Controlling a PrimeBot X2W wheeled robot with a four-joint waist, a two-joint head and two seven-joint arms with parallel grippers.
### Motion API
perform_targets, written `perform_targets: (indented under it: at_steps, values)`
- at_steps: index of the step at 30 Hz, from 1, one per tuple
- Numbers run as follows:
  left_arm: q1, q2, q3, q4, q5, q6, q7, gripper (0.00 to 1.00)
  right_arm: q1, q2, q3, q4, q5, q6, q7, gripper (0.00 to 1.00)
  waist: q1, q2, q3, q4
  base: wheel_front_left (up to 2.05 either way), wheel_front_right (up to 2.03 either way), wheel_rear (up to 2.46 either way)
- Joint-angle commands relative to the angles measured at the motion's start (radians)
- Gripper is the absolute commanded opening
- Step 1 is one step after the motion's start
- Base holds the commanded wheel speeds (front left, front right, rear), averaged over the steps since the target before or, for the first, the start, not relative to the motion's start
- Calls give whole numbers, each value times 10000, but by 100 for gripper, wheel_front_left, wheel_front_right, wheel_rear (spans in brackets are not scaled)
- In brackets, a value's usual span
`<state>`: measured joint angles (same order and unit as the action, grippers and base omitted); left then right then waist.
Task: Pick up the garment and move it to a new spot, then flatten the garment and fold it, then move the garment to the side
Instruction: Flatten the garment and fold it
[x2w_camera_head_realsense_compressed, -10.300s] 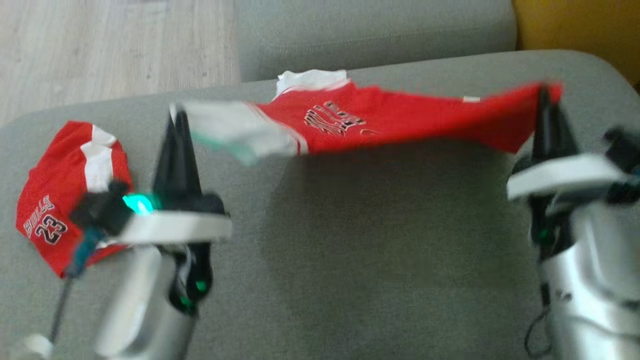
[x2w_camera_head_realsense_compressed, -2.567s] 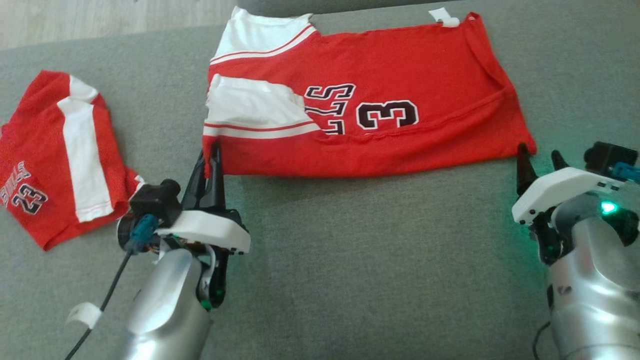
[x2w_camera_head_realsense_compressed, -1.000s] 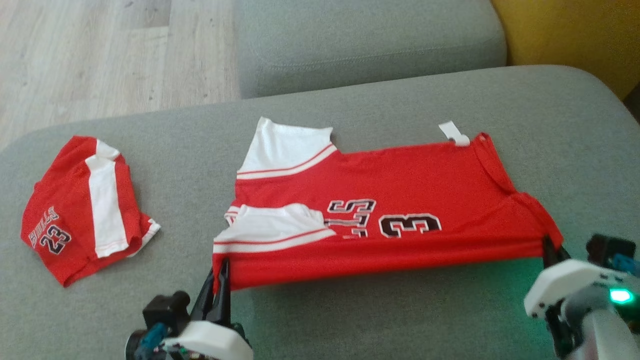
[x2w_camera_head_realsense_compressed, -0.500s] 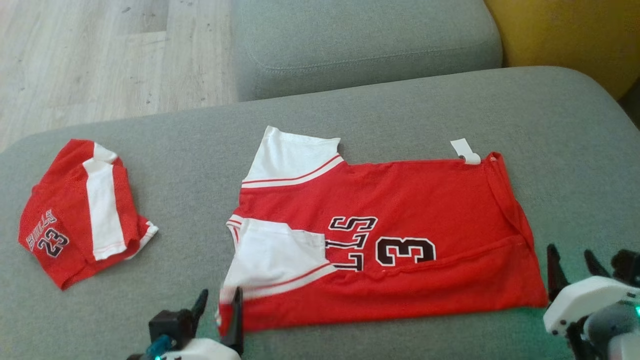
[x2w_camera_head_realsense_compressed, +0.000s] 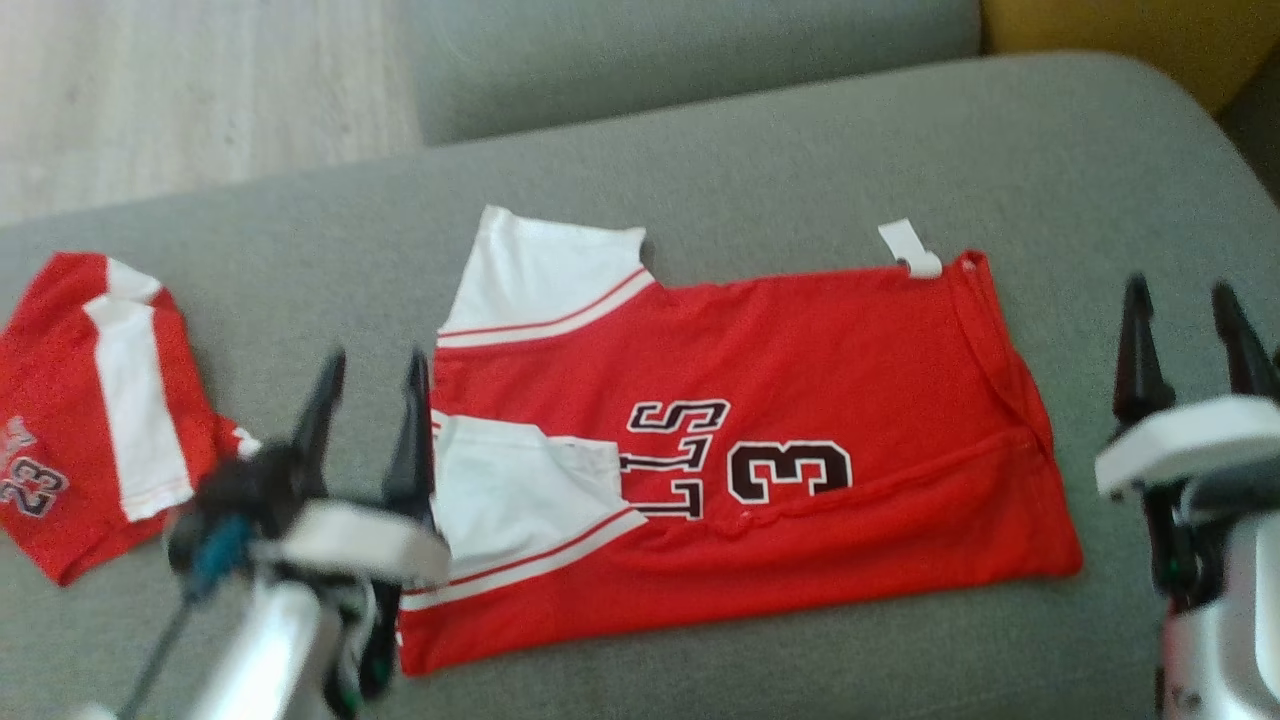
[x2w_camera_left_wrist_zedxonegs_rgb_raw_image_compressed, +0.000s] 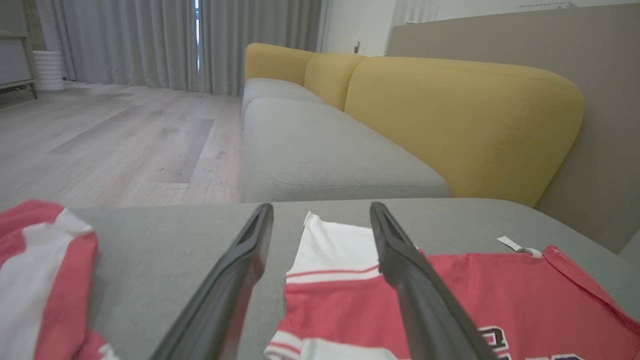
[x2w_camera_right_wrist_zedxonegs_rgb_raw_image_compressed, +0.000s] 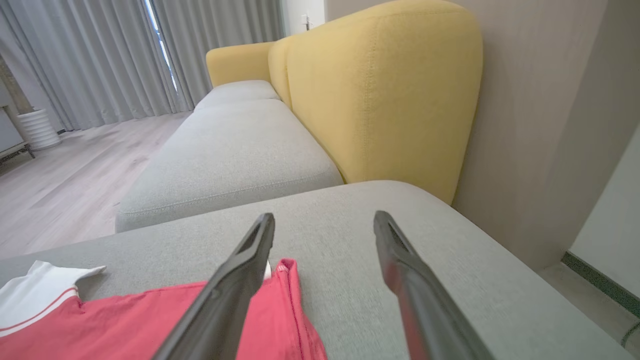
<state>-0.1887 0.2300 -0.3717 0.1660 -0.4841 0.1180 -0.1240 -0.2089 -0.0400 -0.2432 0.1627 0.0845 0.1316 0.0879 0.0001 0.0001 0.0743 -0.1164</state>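
Fabric of the red-and-white numbered sports jersey (x2w_camera_head_realsense_compressed: 800, 400) looks light, limp and easily rucked. It lies spread on the grey upholstered sofa cushion (x2w_camera_head_realsense_compressed: 800, 150) between the left gripper (x2w_camera_head_realsense_compressed: 377, 358) and right gripper (x2w_camera_head_realsense_compressed: 1178, 290), both open and empty. Pinching its corners at the hem edges seems the surest hold.

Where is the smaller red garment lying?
In the head view the smaller red garment lies at the far left of the grey cushion, left of the left claw, apart from the jersey.
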Motion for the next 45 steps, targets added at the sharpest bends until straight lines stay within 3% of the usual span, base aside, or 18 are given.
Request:
perform_targets:
  at_steps: [1, 5, 10, 14, 22, 38, 45]
  values:
    - [-979, 337, 457, -320, 80, -120, 103, 100, -668, -103, 324, -405, -91, -9, -92, 100, -1, -1, 553, -267, 0, 0, 0]
    - [-2898, 903, 247, 65, 287, -802, 1088, 100, -1528, -103, 523, -390, -227, -9, -74, 100, -1, -1, 1454, -500, 0, 0, 0]
    - [-5419, 1586, 76, 1334, 168, -1979, 2185, 100, -2522, -103, 723, -189, -107, -9, -112, 100, -1, -1, 2383, -821, 0, 0, 0]
    - [-6889, 1939, -268, 2819, -286, -2378, 3330, 100, -3061, -103, 985, 85, -42, -9, -285, 100, -1, -1, 2903, -1089, 0, 0, 0]
    - [-8361, 2645, -1529, 4564, -1225, -2482, 5140, 100, -3710, -102, 1413, 771, 375, -9, -760, 100, -1, -1, 3635, -1561, 0, 0, 0]
    - [-9331, 3174, -3331, 5444, -2843, -2486, 5505, 100, -4123, -102, 1437, 1607, 565, -9, -1323, 100, -1, -1, 4185, -1866, 0, 0, 0]
    - [-9495, 3049, -4049, 5682, -3441, -2486, 5711, 100, -4252, -102, 1369, 1637, 455, -9, -1357, 100, -1, -1, 4324, -1912, 0, 0, 0]
